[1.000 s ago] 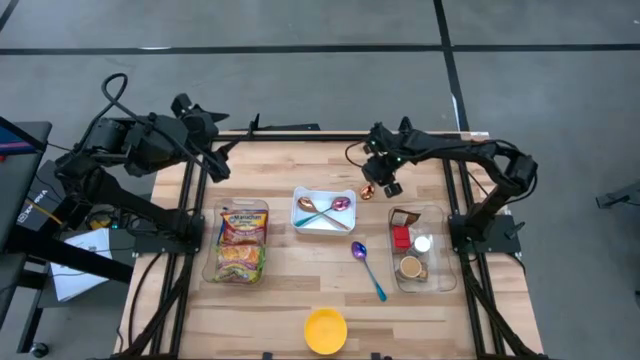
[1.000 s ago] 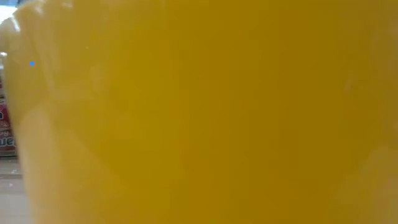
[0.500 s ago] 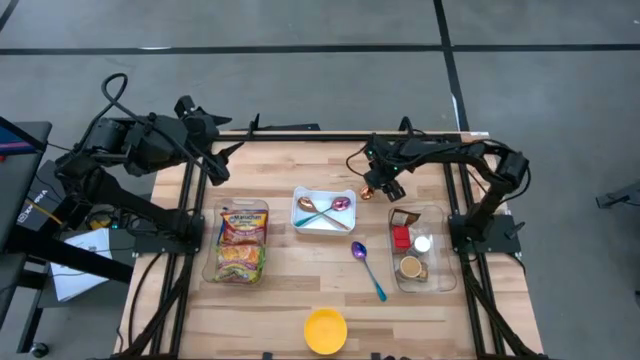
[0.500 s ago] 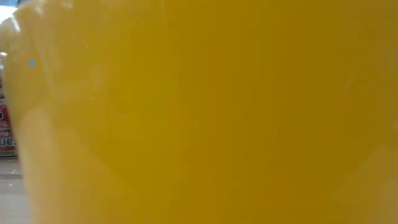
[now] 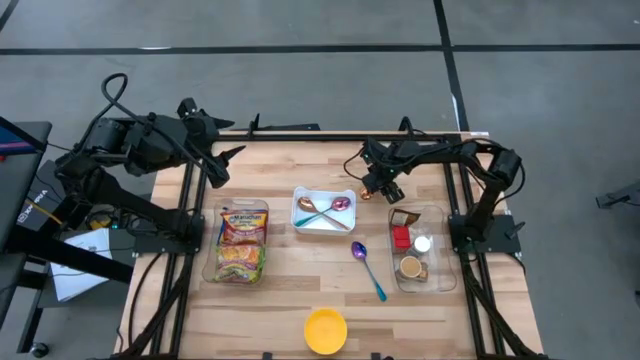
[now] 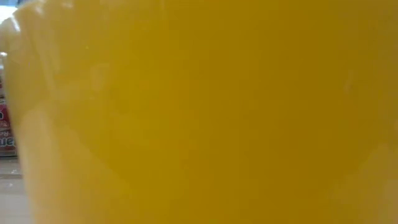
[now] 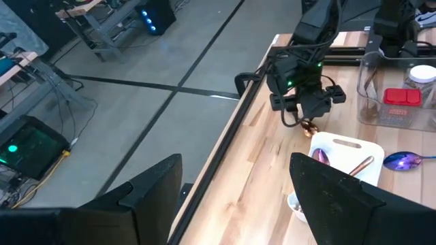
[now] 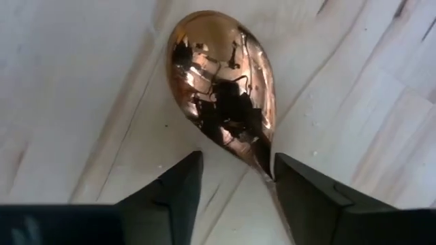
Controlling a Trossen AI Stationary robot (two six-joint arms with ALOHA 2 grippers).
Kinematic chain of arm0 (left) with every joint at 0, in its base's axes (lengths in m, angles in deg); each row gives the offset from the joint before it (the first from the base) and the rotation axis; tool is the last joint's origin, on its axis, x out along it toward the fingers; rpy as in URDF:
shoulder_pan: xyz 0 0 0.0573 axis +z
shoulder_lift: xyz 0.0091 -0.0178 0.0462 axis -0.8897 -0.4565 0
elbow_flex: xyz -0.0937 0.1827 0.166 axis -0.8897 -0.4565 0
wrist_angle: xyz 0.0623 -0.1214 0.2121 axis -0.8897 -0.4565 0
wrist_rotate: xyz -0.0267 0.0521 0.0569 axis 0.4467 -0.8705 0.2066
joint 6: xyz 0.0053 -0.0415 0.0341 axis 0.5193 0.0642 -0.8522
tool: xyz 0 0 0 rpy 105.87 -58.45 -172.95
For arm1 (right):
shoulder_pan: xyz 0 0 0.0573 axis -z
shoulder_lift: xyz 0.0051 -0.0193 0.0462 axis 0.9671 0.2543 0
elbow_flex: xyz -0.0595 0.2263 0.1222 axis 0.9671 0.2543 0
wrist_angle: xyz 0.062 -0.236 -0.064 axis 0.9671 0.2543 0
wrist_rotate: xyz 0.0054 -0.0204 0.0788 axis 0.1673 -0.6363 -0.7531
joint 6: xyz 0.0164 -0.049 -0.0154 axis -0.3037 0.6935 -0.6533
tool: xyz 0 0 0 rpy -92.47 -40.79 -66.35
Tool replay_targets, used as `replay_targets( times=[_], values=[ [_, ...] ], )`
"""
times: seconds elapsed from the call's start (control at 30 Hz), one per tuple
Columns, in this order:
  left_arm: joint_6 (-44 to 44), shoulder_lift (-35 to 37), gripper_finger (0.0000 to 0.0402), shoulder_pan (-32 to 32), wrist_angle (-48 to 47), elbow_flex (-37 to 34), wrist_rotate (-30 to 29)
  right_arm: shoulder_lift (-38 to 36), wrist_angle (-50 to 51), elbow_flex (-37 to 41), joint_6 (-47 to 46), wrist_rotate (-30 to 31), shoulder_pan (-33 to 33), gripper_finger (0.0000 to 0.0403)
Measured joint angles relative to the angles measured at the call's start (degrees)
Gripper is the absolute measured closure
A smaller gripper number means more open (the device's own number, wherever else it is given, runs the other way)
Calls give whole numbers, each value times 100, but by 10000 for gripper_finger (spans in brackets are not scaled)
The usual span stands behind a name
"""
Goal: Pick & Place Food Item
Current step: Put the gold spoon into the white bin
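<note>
Right hand (image 5: 375, 187) is closing around the neck of a copper spoon (image 8: 221, 99), its bowl lying on the worktop (image 5: 290, 290) beside the white tray (image 5: 322, 210). To do this well, it should make the pinch firm so the slick spoon cannot swivel, and carry it level. Left hand (image 5: 222, 165), fingers apart, waits at the far left corner.

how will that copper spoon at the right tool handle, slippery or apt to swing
Probably slippery: the copper spoon has a mirror-polished bowl, and the right tool is about to pinch only its thin neck. It looks like stiff metal, so it shouldn't flop. With the bowl lying past the fingers, it may pivot in the grip.
</note>
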Motion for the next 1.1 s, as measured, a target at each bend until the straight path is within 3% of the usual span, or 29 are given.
replay_targets(
  times=[0.33, 0.6, 0.87, 0.97, 1.1],
  values=[
    [-1, 0, 137, 0, 0, 0, 0, 11, 310, -6, -262, 90, 84, 388],
    [-7, 0, 137, 0, -2, 0, -2, 4, 1046, -498, -891, 300, 184, 398],
    [-15, -2, 137, 0, -4, 0, 3, -232, 1403, -1521, -1967, 211, 241, 401],
    [-20, -2, 137, 0, -7, 0, 89, -256, 1634, -2092, -2704, 27, 295, 401],
    [-20, -2, 137, 0, -7, 0, 145, -257, 2015, -2740, -3825, -739, 357, 402]
  ],
)
